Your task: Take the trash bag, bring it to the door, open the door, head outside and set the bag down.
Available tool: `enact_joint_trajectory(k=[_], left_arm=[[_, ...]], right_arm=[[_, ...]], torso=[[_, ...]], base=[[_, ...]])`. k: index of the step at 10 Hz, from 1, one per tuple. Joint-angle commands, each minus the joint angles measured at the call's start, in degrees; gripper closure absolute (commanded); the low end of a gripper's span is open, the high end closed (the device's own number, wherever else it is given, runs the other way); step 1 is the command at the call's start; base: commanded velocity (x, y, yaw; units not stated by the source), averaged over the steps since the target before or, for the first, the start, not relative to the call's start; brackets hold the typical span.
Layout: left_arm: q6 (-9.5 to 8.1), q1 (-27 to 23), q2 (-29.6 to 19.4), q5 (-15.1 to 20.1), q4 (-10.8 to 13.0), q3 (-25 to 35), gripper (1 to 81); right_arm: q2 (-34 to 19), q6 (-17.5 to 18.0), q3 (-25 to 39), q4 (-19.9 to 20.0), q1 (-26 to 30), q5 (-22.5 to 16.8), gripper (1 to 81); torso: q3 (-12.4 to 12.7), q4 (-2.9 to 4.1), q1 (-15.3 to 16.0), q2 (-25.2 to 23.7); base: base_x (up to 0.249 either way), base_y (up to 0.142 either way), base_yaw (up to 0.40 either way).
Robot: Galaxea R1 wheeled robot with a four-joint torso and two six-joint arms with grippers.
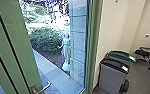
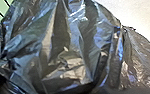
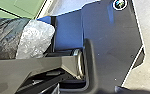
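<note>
Evidently most of the indoor part is behind the robot, judging by how things lie. The door (image 1: 19,37) looks to stand open: past its handle (image 1: 45,88) the paving (image 1: 57,77) outside is in plain sight, with a bush (image 1: 44,38) and a pale statue (image 1: 65,51) beyond the door. So I would count the picking up, the carrying to the door and probably the opening as done, though whether the gap is wide enough for the robot and its load I can't say.

The bag (image 2: 66,40), black and crumpled, is right up against the left wrist camera, near the door, whose green seems to show past it. Dark plastic also lies close to the right wrist, again on the door's side. Whether either gripper is wide, narrow or closed on the bag I cannot tell, and what bears its weight is hidden too.

What is left is the last stretch. The robot seems to be on the room side of the door, since the grey bin (image 1: 113,78) and the green-lidded bin (image 1: 121,56) stand indoors to the right of it, with a chair (image 1: 143,52) farther off. Going outside and putting the bag down both remain.
</note>
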Motion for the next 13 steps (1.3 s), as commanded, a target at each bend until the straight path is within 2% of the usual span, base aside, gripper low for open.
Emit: enact_joint_trajectory(k=[1,3,11,13], left_arm=[[0.31,-2.3,0.1,3.0,1.1,0.3,81.1],[0.31,-2.3,0.2,3.0,2.2,0.3,81.1],[0.31,-2.3,-0.1,3.1,2.3,0.3,81.1],[0.31,-2.0,-1.1,2.9,2.0,0.7,81.1]], right_arm=[[0.5,-0.1,0.3,-0.4,1.9,-2.6,1.0],[0.5,-0.1,0.3,-0.4,2.0,-2.6,1.0],[0.5,0.0,0.3,-0.2,1.9,-2.4,1.0],[-1.0,-0.2,1.9,0.0,1.9,-2.5,1.0]], torso=[[0.0,0.0,0.0,0.0],[0.0,0.0,0.0,0.0],[0.0,0.0,0.0,0.0],[0.0,0.0,0.0,0.0]], base=[[0.0,0.0,0.0],[0.0,0.0,0.0],[0.0,0.0,0.124],[0.0,0.0,0.21]])
